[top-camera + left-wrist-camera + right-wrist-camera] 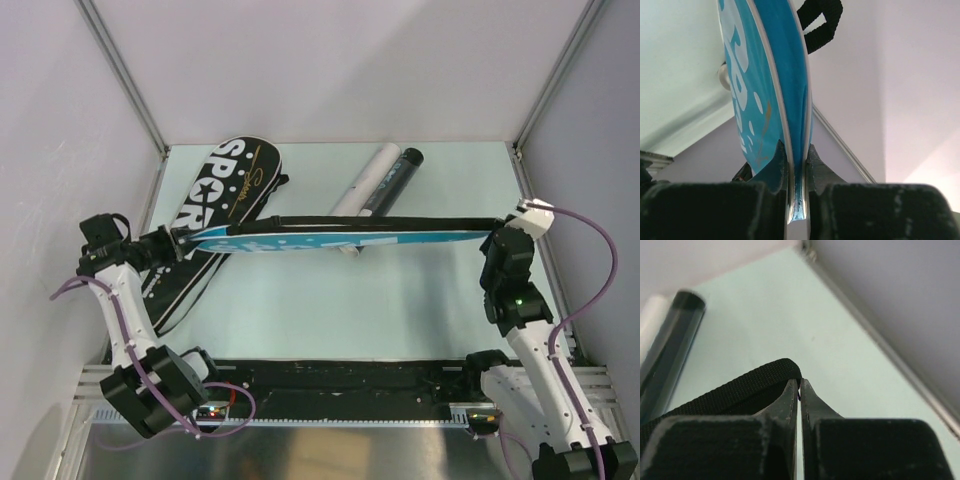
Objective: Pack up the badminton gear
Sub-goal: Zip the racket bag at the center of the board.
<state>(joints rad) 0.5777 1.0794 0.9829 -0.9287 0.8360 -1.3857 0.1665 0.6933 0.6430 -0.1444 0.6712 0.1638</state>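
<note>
Left gripper [188, 239] was clamped on the rim of the blue cover [330, 241], its fingers closed tight on either side of the thin edge, while the right gripper [493, 232] had its fingertips pressed together on the end of the black strap [740, 390]. Between them we saw the cover held edge-up above the table [400, 310], spanning from arm to arm. Behind it the black cover [225, 185] lay flat at the left, and the white tube [362, 187] and black tube [395, 175] lay side by side near the back wall. We saw no loose rackets or shuttlecocks, and could not tell whether any were already inside; we judged the packing unfinished, with the blue cover not yet set down. White letters on the black cover read "SPOR", the O carrying a star, before the blue cover hid the rest; a gold script beside them was too small to read. White lettering on the blue cover, seen edge-on, was unreadable.
</note>
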